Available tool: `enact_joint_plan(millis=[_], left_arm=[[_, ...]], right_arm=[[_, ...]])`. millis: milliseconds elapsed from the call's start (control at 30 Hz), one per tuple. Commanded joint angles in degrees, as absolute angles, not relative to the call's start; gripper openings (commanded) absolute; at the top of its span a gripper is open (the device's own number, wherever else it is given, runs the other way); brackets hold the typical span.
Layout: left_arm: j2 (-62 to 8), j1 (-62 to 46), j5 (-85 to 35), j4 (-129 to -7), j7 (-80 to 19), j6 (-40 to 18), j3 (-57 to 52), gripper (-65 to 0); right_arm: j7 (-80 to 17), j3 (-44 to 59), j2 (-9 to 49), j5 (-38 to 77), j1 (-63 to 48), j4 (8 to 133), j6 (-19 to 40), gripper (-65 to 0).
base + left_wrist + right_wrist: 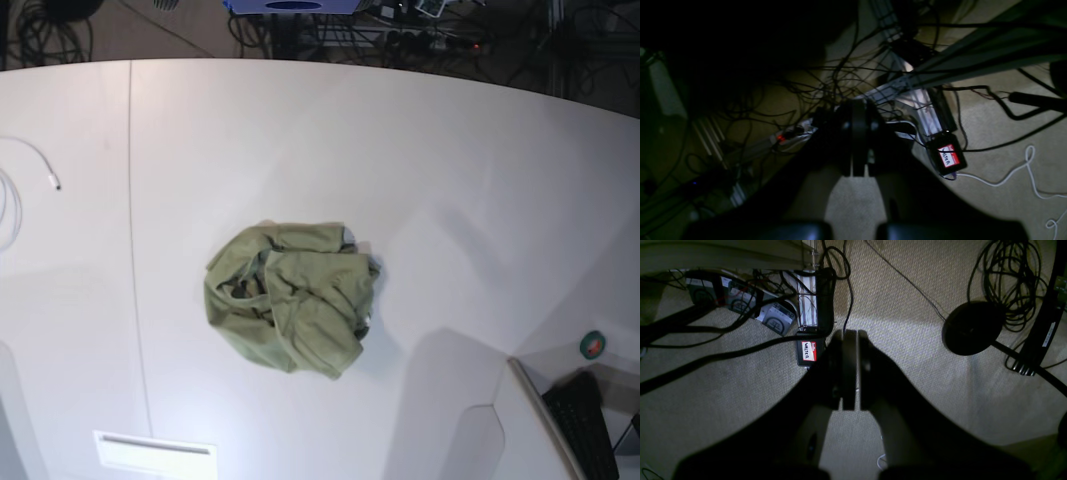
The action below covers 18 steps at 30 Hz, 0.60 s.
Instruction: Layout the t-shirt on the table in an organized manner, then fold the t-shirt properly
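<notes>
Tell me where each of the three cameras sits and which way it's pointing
Left wrist: on the left arm, aimed down at dim floor cables; the shut left gripper shows.
Right wrist: on the right arm, facing down at carpet and a round black base; the shut right gripper shows.
Base: overhead, looking down on the table and crumpled t-shirt; no arm visible.
Shared: both wrist views show the red-and-white name tag, neither shows the table.

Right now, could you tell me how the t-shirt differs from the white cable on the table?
The t-shirt is olive-green cloth, crumpled in a heap near the table's middle; the white cable is thin, curving at the edge of the base view. The shirt is far bulkier. Both lie on the table, untouched.
</notes>
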<state>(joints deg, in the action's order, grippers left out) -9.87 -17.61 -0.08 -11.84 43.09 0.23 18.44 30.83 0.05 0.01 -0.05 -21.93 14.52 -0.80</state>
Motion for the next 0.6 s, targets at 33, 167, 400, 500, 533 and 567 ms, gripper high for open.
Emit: enact_joint_plan(millis=[33,167,400,500,533,567], left_arm=[[-10.15,-17.8,0.22,-11.56,41.1,0.48,18.42,-65.0],[-9.45,-15.52,-0.31,-11.56,27.82,0.48,18.42,-65.0],[-9.45,-15.08,-0.31,-11.74,26.15,0.48,18.42,-65.0],[-9.45,-15.08,-0.31,-11.74,26.15,0.48,18.42,-65.0],[-9.36,-15.08,-0.31,-11.74,26.15,0.48,18.42,-65.0],[-9.36,-15.08,-0.31,-11.74,26.15,0.48,18.42,-65.0]], right_arm=[[31.25,0.04,0.13,0.13,-22.73,14.37,-0.57,-65.0],[25.54,0.04,0.13,0.04,-22.29,14.37,-0.57,-65.0],[24.84,0.13,0.13,0.04,-22.29,14.37,-0.57,-65.0],[24.84,0.13,0.13,0.04,-22.29,14.37,-0.57,-65.0],[24.84,0.13,0.13,0.04,-22.29,14.37,-0.57,-65.0],[24.84,0.13,0.13,0.04,-22.29,14.37,-0.57,-65.0]])
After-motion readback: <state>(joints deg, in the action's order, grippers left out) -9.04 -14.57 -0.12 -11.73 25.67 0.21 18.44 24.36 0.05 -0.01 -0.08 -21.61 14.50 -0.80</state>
